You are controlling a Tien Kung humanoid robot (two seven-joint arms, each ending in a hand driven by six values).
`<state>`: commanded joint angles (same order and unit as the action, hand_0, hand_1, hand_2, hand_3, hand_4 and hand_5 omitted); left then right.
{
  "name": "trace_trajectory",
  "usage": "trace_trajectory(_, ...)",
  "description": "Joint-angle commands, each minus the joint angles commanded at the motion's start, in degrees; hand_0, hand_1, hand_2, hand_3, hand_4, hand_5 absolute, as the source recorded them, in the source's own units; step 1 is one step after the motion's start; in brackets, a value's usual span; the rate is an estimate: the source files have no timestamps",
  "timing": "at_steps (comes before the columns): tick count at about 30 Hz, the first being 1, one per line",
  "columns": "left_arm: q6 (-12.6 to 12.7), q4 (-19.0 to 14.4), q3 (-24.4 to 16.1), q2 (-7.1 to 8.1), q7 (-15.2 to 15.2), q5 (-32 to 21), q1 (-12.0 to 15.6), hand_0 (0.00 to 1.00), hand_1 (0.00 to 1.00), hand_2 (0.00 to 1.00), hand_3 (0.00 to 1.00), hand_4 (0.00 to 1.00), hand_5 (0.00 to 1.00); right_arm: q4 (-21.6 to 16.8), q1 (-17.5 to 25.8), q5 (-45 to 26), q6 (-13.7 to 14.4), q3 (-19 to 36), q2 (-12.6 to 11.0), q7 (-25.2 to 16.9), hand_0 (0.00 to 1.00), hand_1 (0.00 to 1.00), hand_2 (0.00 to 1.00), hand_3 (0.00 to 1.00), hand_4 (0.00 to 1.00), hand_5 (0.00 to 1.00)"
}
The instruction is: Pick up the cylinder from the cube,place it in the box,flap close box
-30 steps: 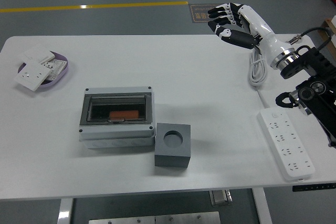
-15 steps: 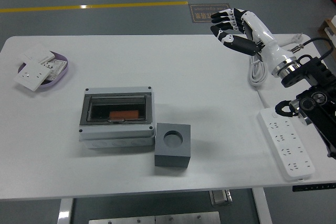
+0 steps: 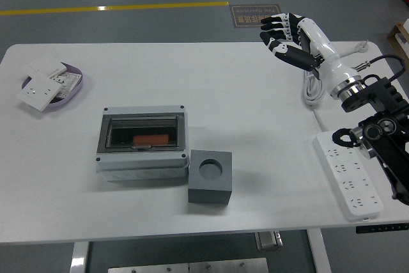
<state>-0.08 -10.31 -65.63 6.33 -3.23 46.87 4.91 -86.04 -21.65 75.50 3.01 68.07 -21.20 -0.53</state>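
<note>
Sitting far left: a purple dish (image 3: 78, 87) near the table's (image 3: 211, 81) left edge, with white switch plates (image 3: 43, 86) piled in and over it.
Box (image 3: 142, 139): grey, left of centre, its clear flap lying flat over the opening.
Cylinder (image 3: 152, 139): orange, lying on its side inside the box, seen through the flap.
Cube (image 3: 209, 176): dark grey, just right of the box's near right corner, close against it; whether they touch I cannot tell. The round socket in its top holds nothing.
Cable (image 3: 312, 86): white, coiled on the table below the right wrist.
Right hand (image 3: 289, 33): raised over the table's far right corner, well apart from box and cube. The fingers (image 3: 273, 23) are stretched out and slightly spread, pointing left, the thumb held under them. They hold nothing and touch nothing.
Power strip (image 3: 348, 174): white, lying by the right edge, beside the black arm.
</note>
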Motion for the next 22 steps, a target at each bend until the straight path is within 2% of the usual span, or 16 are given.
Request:
trace_trajectory(9,0.0,0.0,0.4,0.23,-0.1,-0.5,-0.2,0.923,0.852,0.854,0.951,0.002,0.002,2.3,0.8,-1.5,0.0,1.1,1.9,-0.2,0.728,0.671,0.699,0.677,0.668,0.414)
trace_trajectory(15,-0.2,0.0,-0.3,0.72,0.2,-0.3,-0.4,0.923,0.852,0.854,0.951,0.002,0.002,2.6,1.0,-1.2,0.2,1.1,2.4,-0.1,0.729,0.670,0.699,0.676,0.666,0.420)
trace_trajectory(22,-0.1,0.0,-0.9,0.58,0.2,-0.2,0.0,0.923,0.852,0.854,0.951,0.002,0.002,2.4,1.6,-0.8,0.4,1.1,3.1,0.0,0.728,0.669,0.696,0.673,0.666,0.433)
